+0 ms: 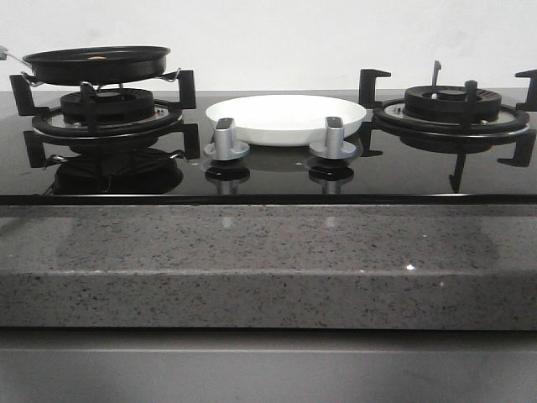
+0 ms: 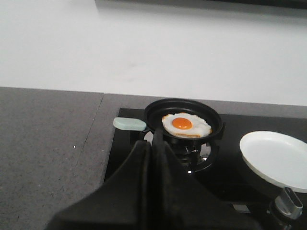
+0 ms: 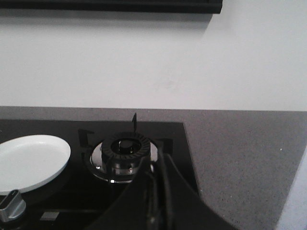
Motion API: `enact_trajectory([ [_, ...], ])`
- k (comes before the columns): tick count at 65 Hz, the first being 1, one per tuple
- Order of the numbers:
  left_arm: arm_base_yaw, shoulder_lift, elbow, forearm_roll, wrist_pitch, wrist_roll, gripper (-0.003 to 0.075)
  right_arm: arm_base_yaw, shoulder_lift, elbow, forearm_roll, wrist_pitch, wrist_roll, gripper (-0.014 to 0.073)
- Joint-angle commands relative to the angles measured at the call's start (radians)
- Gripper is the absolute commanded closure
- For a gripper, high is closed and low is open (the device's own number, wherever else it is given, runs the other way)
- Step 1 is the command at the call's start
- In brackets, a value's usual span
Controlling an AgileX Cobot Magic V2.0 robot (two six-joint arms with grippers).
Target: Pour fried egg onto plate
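The fried egg (image 2: pixel 186 125), white with an orange yolk, lies in the black frying pan (image 2: pixel 183 117) on the left burner. The pan also shows in the front view (image 1: pixel 97 63); its pale handle (image 2: pixel 129 124) points toward the counter. The white plate (image 1: pixel 286 117) rests on the hob between the burners, empty; it also shows in the left wrist view (image 2: pixel 276 160) and the right wrist view (image 3: pixel 31 161). My left gripper (image 2: pixel 152 146) is shut and empty, short of the pan. My right gripper (image 3: pixel 157 160) is shut and empty, in front of the right burner (image 3: pixel 124 151). Neither arm shows in the front view.
Two silver knobs (image 1: pixel 225 140) (image 1: pixel 333 138) stand in front of the plate. The right burner grate (image 1: pixel 453 105) has raised black prongs. A speckled grey counter (image 1: pixel 268 260) runs along the front and on both sides of the black glass hob.
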State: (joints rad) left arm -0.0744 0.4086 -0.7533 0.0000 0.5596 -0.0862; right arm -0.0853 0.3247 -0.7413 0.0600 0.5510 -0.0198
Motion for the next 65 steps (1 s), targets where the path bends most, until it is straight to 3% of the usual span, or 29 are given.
enact_trajectory([
  [1, -0.006, 0.034, -0.033, -0.012, -0.067, -0.004, 0.0739, -0.005, 0.048, -0.03, 0.005, -0.061, -0.008, 0.0664],
  [37, -0.006, 0.058, -0.033, -0.012, -0.075, -0.004, 0.073, -0.005, 0.073, -0.03, 0.004, -0.065, -0.008, 0.0657],
  [41, -0.006, 0.06, -0.033, -0.012, -0.091, -0.004, 0.068, -0.005, 0.073, -0.03, -0.005, -0.064, -0.008, 0.0606],
  [45, -0.006, 0.06, -0.033, 0.0, -0.093, -0.004, 0.0575, -0.005, 0.073, -0.03, -0.013, -0.064, -0.008, 0.0485],
  [52, -0.006, 0.06, -0.033, 0.037, -0.093, -0.004, 0.0285, -0.005, 0.073, -0.03, -0.034, -0.065, -0.008, 0.0212],
  [55, -0.006, 0.06, -0.033, 0.037, -0.093, -0.004, 0.0205, -0.005, 0.073, -0.03, -0.034, -0.065, -0.008, 0.0155],
  [59, -0.006, 0.06, -0.033, 0.025, -0.093, -0.004, 0.015, -0.005, 0.073, -0.03, -0.034, -0.065, -0.008, 0.0118],
  [65, -0.006, 0.06, -0.033, 0.018, -0.091, -0.004, 0.0164, -0.005, 0.073, -0.03, -0.034, -0.065, -0.008, 0.0118],
])
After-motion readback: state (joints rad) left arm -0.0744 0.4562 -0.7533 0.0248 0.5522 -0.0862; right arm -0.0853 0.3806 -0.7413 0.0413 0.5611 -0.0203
